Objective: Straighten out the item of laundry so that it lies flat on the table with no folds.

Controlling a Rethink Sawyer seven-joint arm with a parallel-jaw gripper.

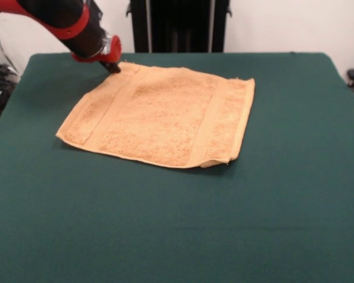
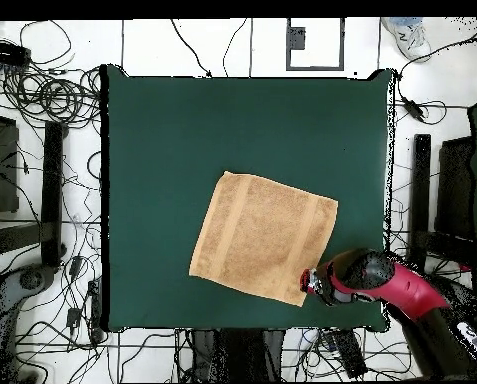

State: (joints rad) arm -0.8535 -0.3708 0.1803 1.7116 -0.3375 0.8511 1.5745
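One towel [image 1: 162,115] lies spread on the table [image 1: 177,230], nearer the robot's edge, with two woven bands and one front corner slightly curled. No label or writing is legible. One gripper [image 1: 112,66] touches the towel's far corner; whether its jaws are clenched cannot be told.

You'll find nothing readable here — no text, brand, number or sign on the towel [image 1: 162,115], the table [image 1: 177,224] or the arm.
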